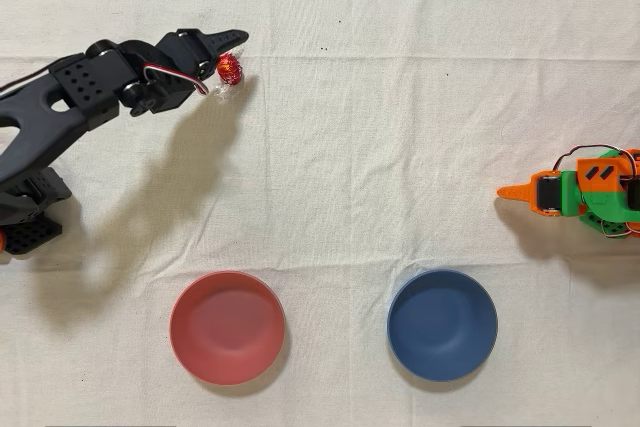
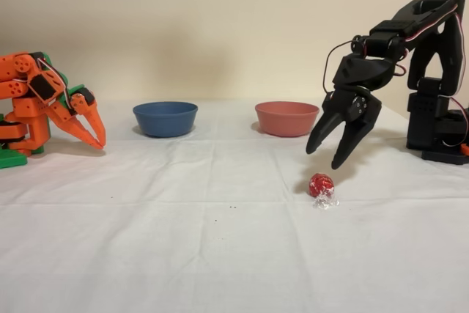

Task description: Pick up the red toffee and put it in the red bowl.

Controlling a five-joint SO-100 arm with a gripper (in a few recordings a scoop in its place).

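Black jaws (image 2: 327,152) wide open, holding nothing, up in the air. Red toffee (image 2: 321,185) down on the desk (image 2: 183,254), just below the tips. Straight drop needed. Red bowl (image 2: 286,118) well apart, behind.

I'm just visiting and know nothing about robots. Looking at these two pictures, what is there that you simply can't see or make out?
- Fixed view: the insides of the red bowl and blue bowl are hidden by their own walls.
- Overhead view: the black arm's base is cut off by the left edge, and the idle orange arm by the right edge.
- Overhead view: how high the end effector hangs above the red toffee cannot be judged; part of the toffee is covered by it.
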